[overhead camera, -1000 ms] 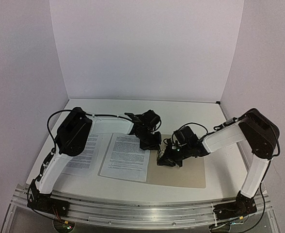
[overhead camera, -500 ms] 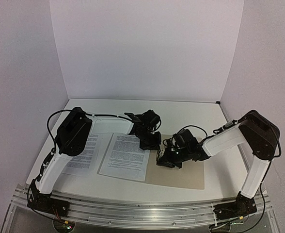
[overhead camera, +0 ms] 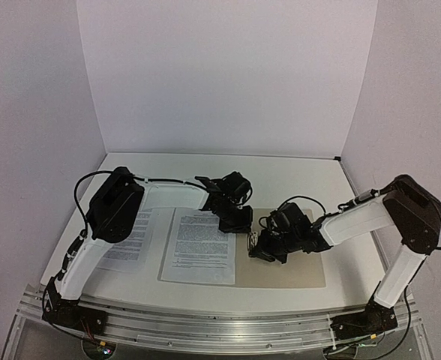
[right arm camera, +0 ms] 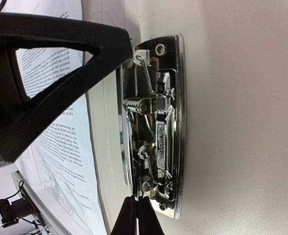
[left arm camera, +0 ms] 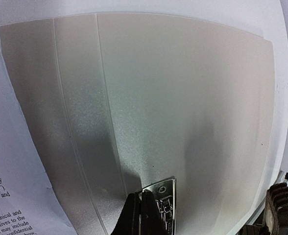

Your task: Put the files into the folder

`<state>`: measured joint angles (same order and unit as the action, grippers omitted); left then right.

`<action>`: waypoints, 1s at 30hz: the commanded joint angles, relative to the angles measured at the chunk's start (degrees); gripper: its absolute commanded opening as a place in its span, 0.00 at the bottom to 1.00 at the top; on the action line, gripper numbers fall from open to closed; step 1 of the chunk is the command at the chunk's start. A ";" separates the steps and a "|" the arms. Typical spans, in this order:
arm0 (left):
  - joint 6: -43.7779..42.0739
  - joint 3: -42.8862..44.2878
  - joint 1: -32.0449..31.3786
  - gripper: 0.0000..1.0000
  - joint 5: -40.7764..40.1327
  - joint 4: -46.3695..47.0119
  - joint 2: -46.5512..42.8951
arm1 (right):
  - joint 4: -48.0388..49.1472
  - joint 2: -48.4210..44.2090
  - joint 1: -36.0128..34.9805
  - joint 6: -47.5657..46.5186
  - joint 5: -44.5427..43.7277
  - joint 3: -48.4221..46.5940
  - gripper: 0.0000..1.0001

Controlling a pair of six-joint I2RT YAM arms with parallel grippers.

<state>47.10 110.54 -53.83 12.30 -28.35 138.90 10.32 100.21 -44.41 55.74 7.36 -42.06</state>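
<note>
Folder [overhead camera: 299,271] and middle sheet [overhead camera: 199,247] have swung square toward lower right, your left hand [left arm camera: 142,209] and right hand [right arm camera: 136,215], both shut empty, sit at the clip [right arm camera: 156,122], nothing filed.

Sheets [overhead camera: 199,247] lie at the folder's [overhead camera: 299,271] nine o'clock; left gripper [overhead camera: 239,223] and right gripper [overhead camera: 255,246] meet near its ten o'clock.

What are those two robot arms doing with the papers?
The left claw and the right claw are both shut, their tips right at the metal clip of an open tan folder lying flat on the table. A printed sheet lies at the folder's left edge, and a second sheet lies further left. Neither is clipped in yet.
</note>
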 commanded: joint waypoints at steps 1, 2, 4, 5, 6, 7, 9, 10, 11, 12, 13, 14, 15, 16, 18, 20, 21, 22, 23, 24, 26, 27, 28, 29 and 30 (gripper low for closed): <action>-3.05 -1.84 0.39 0.00 -2.27 -6.62 2.87 | -19.81 1.76 0.90 2.12 -11.05 1.63 0.00; -3.19 -1.92 0.39 0.00 -2.36 -6.56 2.89 | -19.96 1.60 0.90 1.95 -11.05 0.89 0.00; -3.37 -2.26 0.38 0.00 -2.44 -6.48 2.88 | -20.24 1.34 0.93 2.06 -11.57 0.39 0.00; -3.48 -2.36 0.33 0.00 -2.46 -6.51 2.83 | -20.45 1.23 0.93 1.98 -11.95 0.13 0.00; -3.60 -2.51 0.38 0.00 -2.46 -6.53 2.80 | -21.11 1.22 1.01 1.78 -12.50 -0.20 0.00; -3.72 -2.59 0.40 0.00 -2.50 -6.54 2.75 | -21.73 1.22 1.00 1.51 -13.27 -0.58 0.00; -4.05 -2.65 0.40 0.00 -2.67 -6.46 2.69 | -23.79 1.39 0.99 0.93 -14.94 -1.53 0.00; -4.13 -2.61 0.39 0.00 -2.65 -6.35 2.77 | -23.98 1.87 0.99 0.85 -14.97 -1.47 0.00; -4.16 -2.61 0.40 0.00 -2.60 -6.24 2.79 | -23.98 2.64 0.95 0.93 -14.69 -1.31 0.00; -4.19 -2.51 0.40 0.00 -2.56 -6.18 2.83 | -23.95 3.85 0.91 1.04 -14.28 -1.08 0.00; -4.21 -2.44 0.38 0.00 -2.58 -6.10 2.88 | -23.93 4.89 0.91 1.13 -14.10 -0.70 0.00; -4.24 -2.38 0.38 0.00 -2.62 -6.03 2.88 | -23.94 5.57 0.90 1.21 -14.34 -0.25 0.00; -4.34 -2.35 0.38 0.00 -2.63 -6.02 2.83 | -24.03 5.67 0.90 1.26 -14.92 0.14 0.00; -4.51 -2.35 0.36 0.00 -2.64 -6.01 2.79 | -24.13 5.45 0.89 1.36 -15.67 0.43 0.00; -4.78 -2.30 0.39 0.00 -2.64 -6.00 2.81 | -25.94 3.96 0.90 1.90 -18.28 0.15 0.00; -5.12 -2.34 0.38 0.00 -2.64 -6.01 2.87 | -28.72 2.38 0.86 2.42 -21.12 -1.03 0.00; -5.22 -2.35 0.40 0.00 -2.63 -5.99 2.93 | -29.48 1.58 0.90 2.56 -22.02 -1.51 0.00; -5.40 -2.36 0.40 0.00 -2.62 -5.94 3.01 | -30.13 0.83 0.90 2.77 -22.92 -1.90 0.00; -5.59 -2.41 0.39 0.00 -2.65 -5.90 3.08 | -30.60 0.29 0.90 2.98 -23.60 -2.12 0.00; -5.81 -2.46 0.39 0.00 -2.78 -5.80 3.06 | -31.03 -0.02 0.90 3.22 -24.18 -2.22 0.00; -6.50 -2.65 0.38 0.00 -2.99 -5.39 3.05 | -31.60 0.01 0.90 3.39 -25.04 -2.30 0.00; -6.84 -2.76 0.42 0.00 -3.06 -5.15 3.04 | -31.60 0.39 0.90 3.11 -24.94 -2.26 0.00; -7.07 -2.89 0.44 0.00 -3.02 -4.94 3.09 | -31.47 1.26 0.90 2.78 -24.48 -2.24 0.00; -7.25 -3.02 0.47 0.00 -2.91 -4.72 3.13 | -30.98 2.25 0.90 2.26 -23.76 -2.09 0.00; -7.39 -3.16 0.52 0.00 -2.76 -4.47 3.15 | -30.23 3.26 0.88 1.62 -22.91 -1.83 0.00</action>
<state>43.24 110.10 -54.06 12.01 -23.87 139.61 -3.90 98.52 -45.63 55.81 -3.73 -47.16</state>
